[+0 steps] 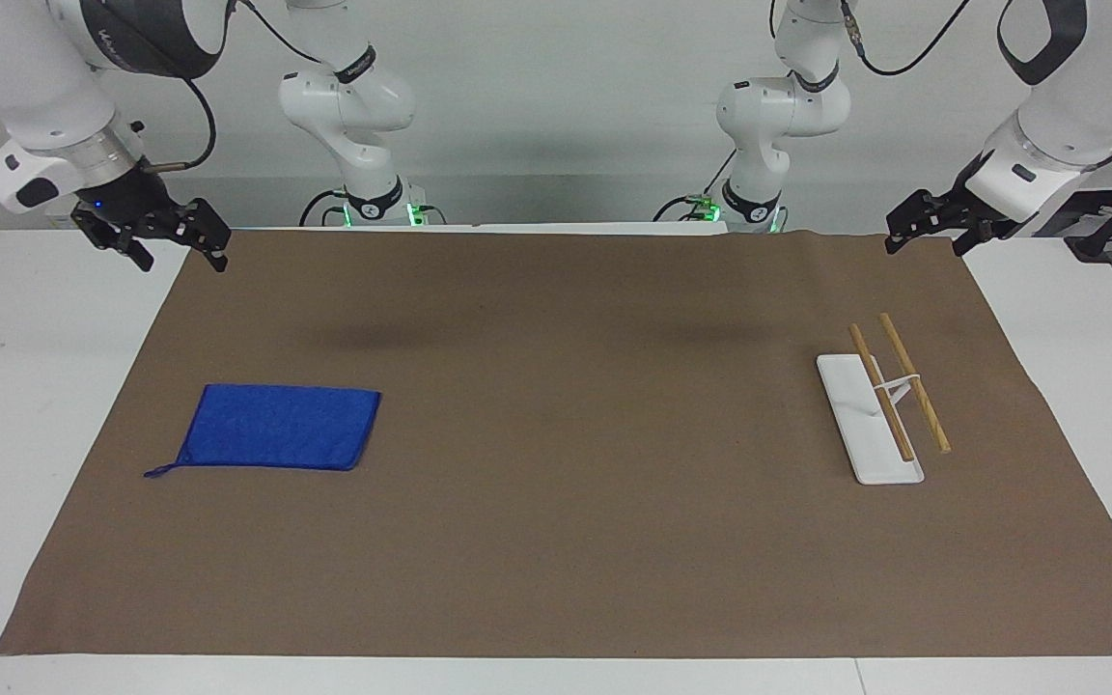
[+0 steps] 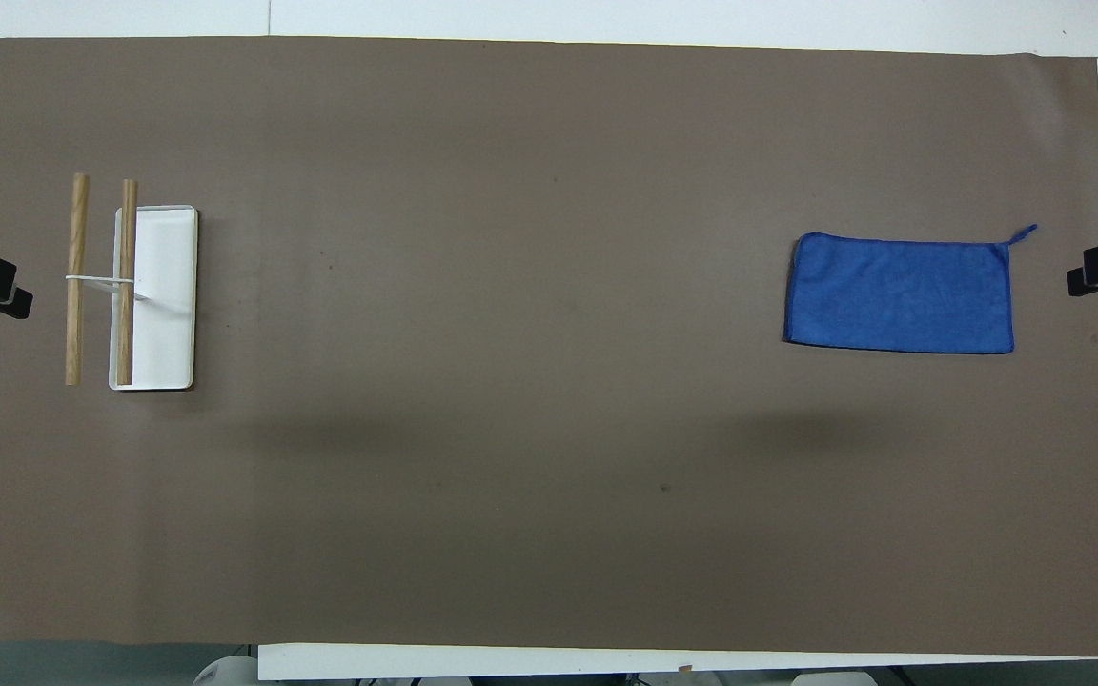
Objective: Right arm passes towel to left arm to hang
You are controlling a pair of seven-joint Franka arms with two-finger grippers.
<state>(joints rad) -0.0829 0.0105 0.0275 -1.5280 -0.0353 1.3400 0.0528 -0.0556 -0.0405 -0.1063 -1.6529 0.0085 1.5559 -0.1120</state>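
Starting position: the blue towel [image 1: 276,428] lies flat at the right arm's end of the brown mat [image 1: 556,541], ungrasped, well apart from the two-rail towel rack [image 1: 889,403]. Right gripper [image 1: 152,232], open and empty, must descend onto the towel; left gripper [image 1: 932,224], also empty with jaws parted, waits.

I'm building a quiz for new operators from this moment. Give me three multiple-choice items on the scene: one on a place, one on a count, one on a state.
1. Where does the towel lie?
A. Flat on the brown mat, toward the right arm's end of the table
B. Draped over the rack
C. In the left gripper

2. How many wooden bars does the white rack carry?
A. One
B. Two
C. Four

3. What is the right gripper doing?
A. Clamping the towel
B. Pressing on the rack
C. Hanging open and empty above the mat's corner

Answers: 1 A, the towel is spread on the mat under no gripper. 2 B, two parallel bars show in both views. 3 C, its fingers are spread with nothing between them; the left gripper holds nothing either.
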